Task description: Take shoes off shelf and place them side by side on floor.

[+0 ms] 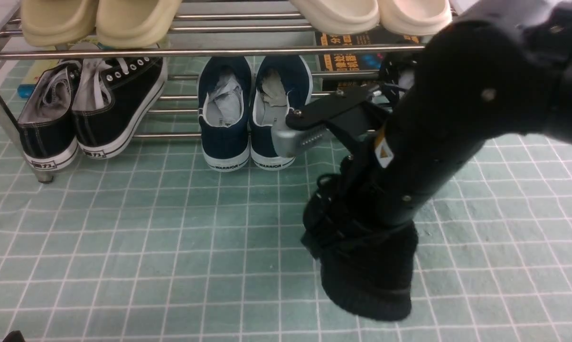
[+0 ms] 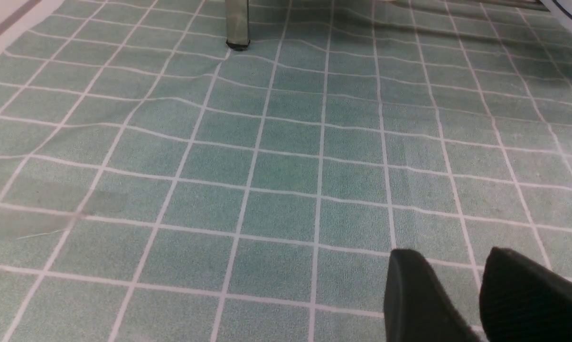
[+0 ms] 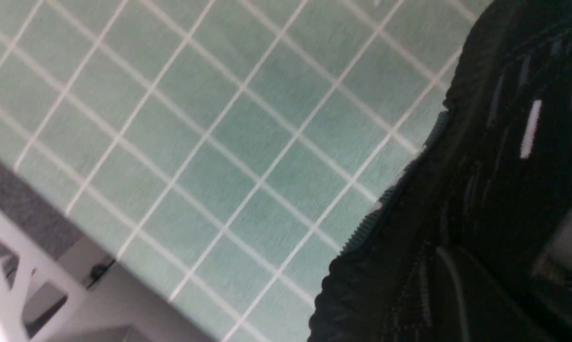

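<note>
One black knit shoe point(image 1: 361, 266) is low at the floor point(image 1: 172, 237) beneath our right arm point(image 1: 433, 133); the right gripper holds it. Soft and light, we judge: we pinch its collar. Our left gripper point(image 2: 454, 254) gapes, empty.

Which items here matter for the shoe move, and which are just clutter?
Job: black knit shoe, shelf, floor.
Clutter: navy sneakers, black canvas sneakers, beige slippers, white slippers, books.

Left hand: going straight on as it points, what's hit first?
Probably the floor just ahead of the left hand, which angles downward; the shelf leg stands farther, off that line.
</note>
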`<action>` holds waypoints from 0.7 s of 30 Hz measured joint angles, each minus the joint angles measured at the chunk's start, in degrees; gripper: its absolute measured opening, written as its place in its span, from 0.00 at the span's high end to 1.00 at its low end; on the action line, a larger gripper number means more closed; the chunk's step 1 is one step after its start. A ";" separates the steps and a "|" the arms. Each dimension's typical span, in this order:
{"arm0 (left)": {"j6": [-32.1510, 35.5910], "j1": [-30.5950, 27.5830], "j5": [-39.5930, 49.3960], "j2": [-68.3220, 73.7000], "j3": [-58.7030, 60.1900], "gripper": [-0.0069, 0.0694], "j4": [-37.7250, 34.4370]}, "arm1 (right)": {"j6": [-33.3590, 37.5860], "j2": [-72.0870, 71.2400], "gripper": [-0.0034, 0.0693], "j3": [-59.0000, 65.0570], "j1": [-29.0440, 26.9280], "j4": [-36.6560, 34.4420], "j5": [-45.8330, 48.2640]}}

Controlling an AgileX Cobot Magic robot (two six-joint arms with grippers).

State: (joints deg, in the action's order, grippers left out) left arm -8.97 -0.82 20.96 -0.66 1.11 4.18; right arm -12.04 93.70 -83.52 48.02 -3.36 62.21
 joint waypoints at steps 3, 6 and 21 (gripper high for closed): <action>0.00 0.00 0.05 0.00 0.00 0.59 0.00 | -2.32 2.46 0.94 0.00 0.00 3.93 -4.07; 0.00 0.00 0.05 0.00 0.00 0.59 0.00 | -3.05 4.27 0.94 0.00 0.02 5.44 -5.82; 0.00 0.00 0.05 0.00 0.00 0.59 0.00 | -4.59 13.78 0.71 0.00 0.07 0.87 -13.60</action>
State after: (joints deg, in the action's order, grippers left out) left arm -8.97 -0.82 21.01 -0.66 1.11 4.18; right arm -16.63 107.48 -83.52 48.08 -2.49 48.61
